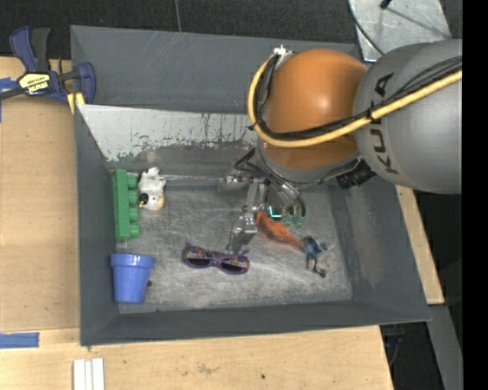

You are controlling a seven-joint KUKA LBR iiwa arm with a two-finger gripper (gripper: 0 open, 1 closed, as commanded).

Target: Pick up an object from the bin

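My gripper (267,219) hangs below the orange cover, low over the right middle of the bin floor, and it is open. One finger (244,224) reaches down just above the purple sunglasses (216,259); the other sits to the right, by a teal spot. Between and just below the fingers lies an orange tool-like thing (278,232) with a blue-grey end (315,255), stretching toward the lower right. Whether the fingers touch it I cannot tell.
A green toy brick (126,205) stands along the left side, with a small white and yellow figure (151,188) beside it. A blue cup (131,276) lies in the front left corner. The arm covers the bin's back right part.
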